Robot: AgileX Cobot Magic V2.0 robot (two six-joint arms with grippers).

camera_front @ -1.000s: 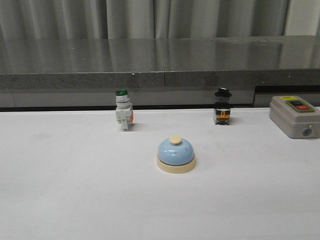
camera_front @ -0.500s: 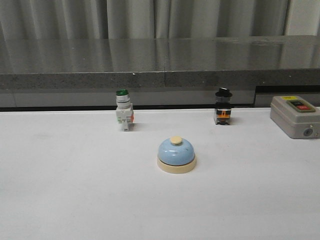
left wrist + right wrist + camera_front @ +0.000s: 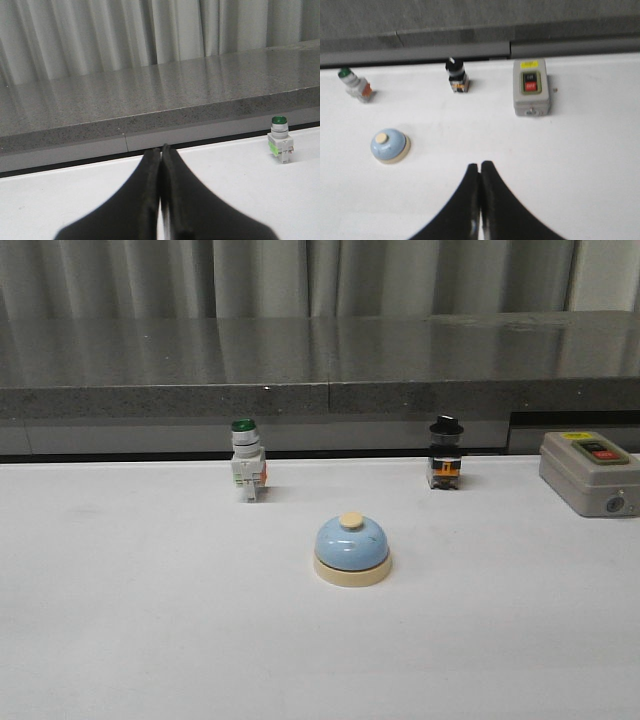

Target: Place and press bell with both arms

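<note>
The light-blue bell [image 3: 352, 550] with its cream base and cream button stands upright near the middle of the white table, with nothing touching it. It also shows in the right wrist view as the bell [image 3: 389, 145], well off to one side of my right gripper [image 3: 479, 165], which is shut and empty above the table. My left gripper [image 3: 160, 149] is shut and empty too, pointing toward the grey ledge; the bell is out of its view. Neither arm shows in the front view.
A white switch with a green cap [image 3: 246, 461] stands behind the bell to the left. A black-capped switch [image 3: 445, 454] stands behind it to the right. A grey box with a red button [image 3: 590, 473] sits at the far right. A grey stone ledge [image 3: 320, 370] runs along the back.
</note>
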